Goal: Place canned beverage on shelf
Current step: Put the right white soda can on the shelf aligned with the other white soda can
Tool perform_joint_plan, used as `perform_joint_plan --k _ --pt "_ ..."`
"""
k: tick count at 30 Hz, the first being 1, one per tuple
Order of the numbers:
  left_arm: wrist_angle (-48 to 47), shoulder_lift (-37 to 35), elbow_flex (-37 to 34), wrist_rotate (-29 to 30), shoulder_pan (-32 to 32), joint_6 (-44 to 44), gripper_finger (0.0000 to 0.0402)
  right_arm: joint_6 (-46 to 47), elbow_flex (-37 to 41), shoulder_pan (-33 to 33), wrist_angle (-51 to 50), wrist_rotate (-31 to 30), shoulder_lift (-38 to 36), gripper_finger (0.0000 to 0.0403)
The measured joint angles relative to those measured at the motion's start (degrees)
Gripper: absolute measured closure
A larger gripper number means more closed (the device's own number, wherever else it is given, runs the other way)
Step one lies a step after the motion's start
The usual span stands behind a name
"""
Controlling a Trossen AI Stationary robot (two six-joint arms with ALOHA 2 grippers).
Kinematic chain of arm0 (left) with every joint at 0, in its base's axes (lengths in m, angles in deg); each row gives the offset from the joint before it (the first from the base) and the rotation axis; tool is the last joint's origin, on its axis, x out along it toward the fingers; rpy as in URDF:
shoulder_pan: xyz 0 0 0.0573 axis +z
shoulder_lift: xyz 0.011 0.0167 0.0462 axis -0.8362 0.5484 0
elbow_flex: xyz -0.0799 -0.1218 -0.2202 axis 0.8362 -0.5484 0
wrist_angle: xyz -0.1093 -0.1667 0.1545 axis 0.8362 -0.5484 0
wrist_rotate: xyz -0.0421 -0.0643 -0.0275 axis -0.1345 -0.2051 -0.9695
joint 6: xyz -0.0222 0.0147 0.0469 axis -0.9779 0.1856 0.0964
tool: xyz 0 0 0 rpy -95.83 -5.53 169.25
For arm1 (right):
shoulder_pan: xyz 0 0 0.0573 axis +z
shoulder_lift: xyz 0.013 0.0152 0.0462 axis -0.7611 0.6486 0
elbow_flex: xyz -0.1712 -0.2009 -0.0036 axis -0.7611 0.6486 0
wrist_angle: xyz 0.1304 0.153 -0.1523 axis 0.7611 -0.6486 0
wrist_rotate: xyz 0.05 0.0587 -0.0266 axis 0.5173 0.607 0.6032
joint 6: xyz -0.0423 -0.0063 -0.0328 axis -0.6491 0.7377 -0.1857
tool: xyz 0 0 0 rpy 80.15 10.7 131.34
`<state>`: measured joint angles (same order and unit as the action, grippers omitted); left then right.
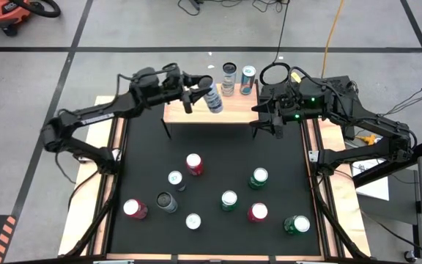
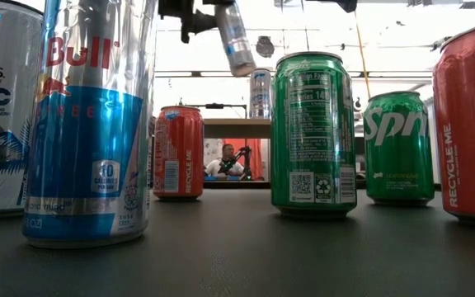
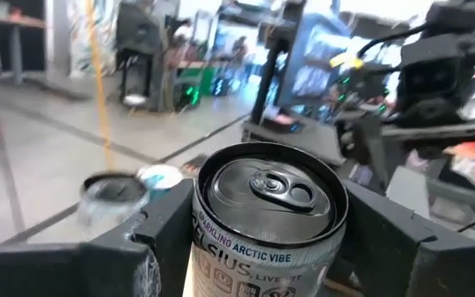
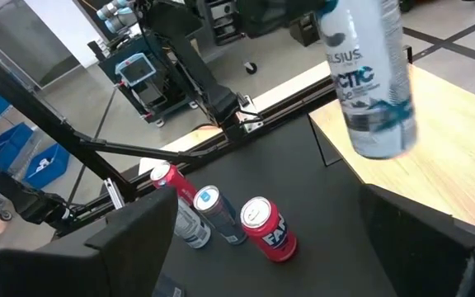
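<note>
Left hand (image 3: 262, 239), can (image 3: 268, 216) pull-tab

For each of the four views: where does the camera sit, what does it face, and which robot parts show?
High: overhead, straight down; both arms, shelf.
Low: table height, facing across cans; left gripper above.
Left wrist: over its held Celsius can, fingers beside it.
Right wrist: toward the table; own open fingers.
Shared: the Celsius can, all four views.

one shelf (image 1: 196, 111), two cans on it, one can held above it, nine cans on the table (image 1: 211, 158)
</note>
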<state>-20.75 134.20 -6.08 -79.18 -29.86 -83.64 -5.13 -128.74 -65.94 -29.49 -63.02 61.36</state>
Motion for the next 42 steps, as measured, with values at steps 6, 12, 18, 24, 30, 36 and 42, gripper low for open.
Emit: perform_joint_plan --k 6,12,18,24,30,36,42 --pt "7.47 4.36 0.06 -1.81 0.09 6.53 0.0155 -0.02 0.00 0.00 0.00 -0.17 0.00 0.0046" --pt "7.10 8.06 3.17 -5.04 0.76 8.86 0.0155 -0.16 0.00 0.00 -0.02 -0.22 0.00 0.0046" --pt "6.73 12.10 6.54 -10.38 2.20 8.89 0.0155 -0.20 0.00 0.00 -0.04 -0.24 0.00 0.0046" --pt "6.61 14.61 6.91 -13.01 4.21 10.38 0.0155 -0.13 0.00 0.00 -0.07 -0.24 0.00 0.0046" --pt "6.06 14.87 6.95 -15.08 5.07 11.21 0.0155 -0.03 0.00 0.00 -0.13 -0.24 0.00 0.0046" --pt "5.04 14.93 7.03 -15.03 4.43 11.45 0.0155 -0.23 0.00 0.00 -0.47 -1.43 0.00 0.0046" --pt "-0.91 15.18 12.25 -14.81 3.42 13.12 0.0155 -1.07 0.00 -0.02 -0.49 -1.75 0.00 0.0046"
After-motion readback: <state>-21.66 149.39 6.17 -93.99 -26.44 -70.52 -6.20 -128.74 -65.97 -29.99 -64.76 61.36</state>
